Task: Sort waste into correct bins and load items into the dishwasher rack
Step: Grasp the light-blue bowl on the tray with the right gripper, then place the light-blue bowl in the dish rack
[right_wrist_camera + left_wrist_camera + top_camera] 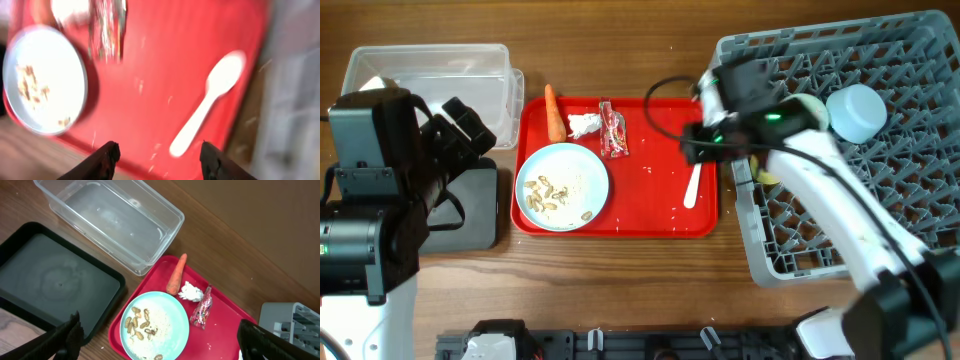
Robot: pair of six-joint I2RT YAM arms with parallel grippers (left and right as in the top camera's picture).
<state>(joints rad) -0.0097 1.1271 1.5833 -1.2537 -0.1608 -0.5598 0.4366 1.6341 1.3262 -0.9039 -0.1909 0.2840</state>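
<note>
A mint bowl (562, 186) with beige scraps (140, 325) sits on the red tray (660, 215). Behind it lie an orange carrot (554, 112), a white tissue (584, 125) and a red wrapper (613, 132). A white spoon (693, 185) lies at the tray's right side. My right gripper (160, 156) is open and empty, moving fast well above the spoon (207, 100); its view is blurred. My left gripper (159, 337) is open and empty, high above the table's left side. The clear tub (430, 75) and black tray (470, 205) stand at the left. The grey rack (880, 230) holds an upturned light blue bowl (858, 112).
My right arm crosses the rack's left part and hides a yellowish thing (767, 178) there. The rack's corner (295, 322) shows in the left wrist view. Rice grains dot the red tray (160, 60).
</note>
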